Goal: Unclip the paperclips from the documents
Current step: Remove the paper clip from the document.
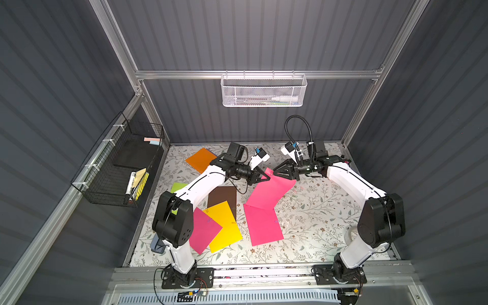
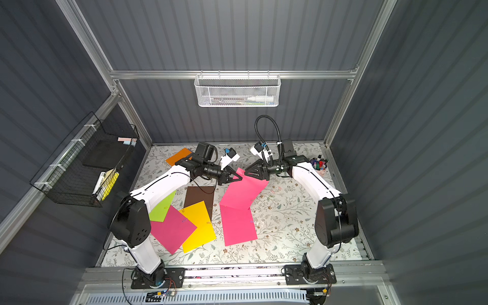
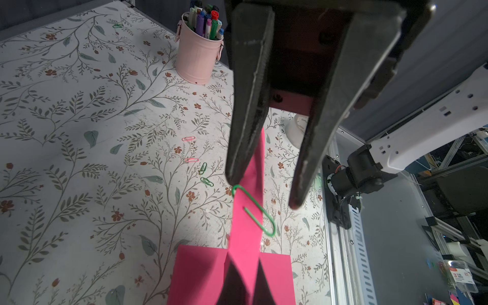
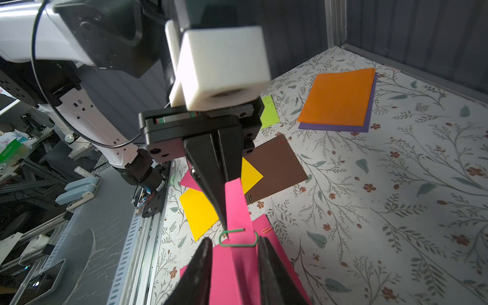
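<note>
Left gripper [image 4: 224,224] is clamped fully shut on the far edge of a pink sheet [image 1: 269,190]. It holds that end clear of the table [image 1: 317,211] while the near end lies flat. Judged purpose: to present the clipped edge in free air and brace the paper against the pull. A green clip [image 3: 254,210] sits on the raised edge, just beside the left fingertips. Right gripper [image 3: 264,194] faces it with jaws partly open, straddling the clip, one fingertip touching its loop. It has nothing gripped yet. Loose clips [image 3: 203,169] lie on the table beside the sheet, judged already removed. A yellow sheet [image 1: 224,227] and a brown sheet [image 1: 221,196] lie flat on the left side, each with a clip on it, judged work outstanding.
</note>
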